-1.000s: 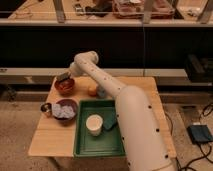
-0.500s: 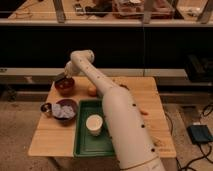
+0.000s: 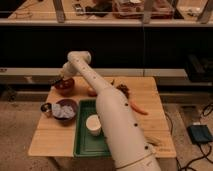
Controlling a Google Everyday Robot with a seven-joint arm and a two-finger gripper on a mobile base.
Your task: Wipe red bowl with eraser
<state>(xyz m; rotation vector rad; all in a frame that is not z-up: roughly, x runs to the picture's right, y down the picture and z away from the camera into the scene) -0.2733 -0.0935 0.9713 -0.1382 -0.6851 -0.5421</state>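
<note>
The camera view takes in a light wooden table point(image 3: 50, 142) from above and in front. The robot's white arm point(image 3: 115, 120) rises from the near edge and reaches across to the far left corner. It bends at a high elbow and then drops, so the gripper point(image 3: 61, 80) hangs at the rim of the red bowl point(image 3: 65, 88), just over its dark inside. That steep approach from above suits a wiping stroke inside the bowl, since it lets the tool press down and sweep without tipping the bowl.

The red bowl stands upright near the table's far left edge. It is apart from the dark purple bowl point(image 3: 64, 110), which holds a pale cloth and sits nearer the camera. A small metal cup point(image 3: 46, 108) stands just beside the purple bowl on its left.

The gripper is shut, but I cannot tell for certain what it has hold of. A dark shape at its tip could be the eraser, but it does not separate from the gripper and the bowl's shadow. No loose eraser shows elsewhere on the table, so my judgement is that the eraser is in the gripper's hold and the wiping step is in hand.

A green tray point(image 3: 82, 137) with a white cup point(image 3: 93, 124) lies mid-table, partly behind the arm. A carrot point(image 3: 138, 107) lies on the right, well apart from the work.
</note>
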